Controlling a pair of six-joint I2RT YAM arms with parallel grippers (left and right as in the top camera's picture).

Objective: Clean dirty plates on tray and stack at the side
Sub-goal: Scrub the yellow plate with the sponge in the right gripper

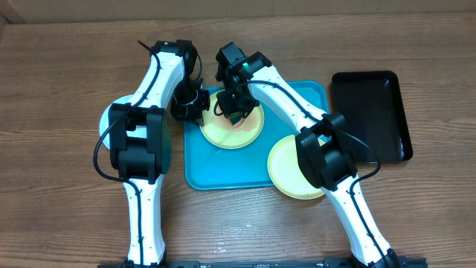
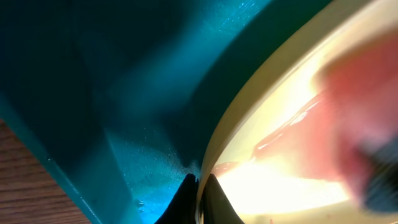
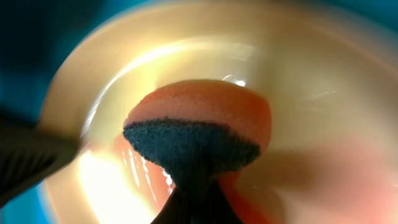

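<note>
A pale yellow plate [image 1: 232,129] with a red-orange smear lies in the turquoise tray [image 1: 223,173]. My left gripper [image 1: 195,106] is shut on that plate's left rim [image 2: 214,158], one finger on each side. My right gripper [image 1: 235,104] is shut on an orange sponge with a dark scrub side [image 3: 199,134] and holds it against the plate's inside [image 3: 323,118]. A second pale yellow plate [image 1: 286,167] overlaps the tray's right edge. A pale blue plate [image 1: 105,119] lies left of the tray, mostly hidden under my left arm.
A glossy black tray [image 1: 370,112] sits on the wooden table to the right of the turquoise tray. Both arms meet above the tray's back half.
</note>
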